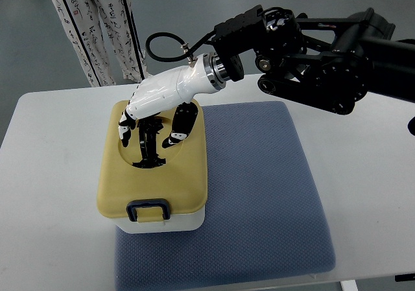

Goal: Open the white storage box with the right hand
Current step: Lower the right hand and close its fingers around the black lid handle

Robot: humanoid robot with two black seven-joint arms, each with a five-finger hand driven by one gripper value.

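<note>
- My right hand (152, 119) enters from the right and hangs over the storage box (155, 174), fingers (178, 128) curled down into the lid's recess around the black carry handle (149, 147); whether they grip it I cannot tell.
- The box, with tan lid (185, 187) and white base, sits on the blue mat's (259, 194) left edge, directly beneath the hand.
- The black front latch (148, 210) lies on the box's near side, toward me from the hand.
- A person's patterned trousers (97, 25) show beyond the table (52, 174).
</note>
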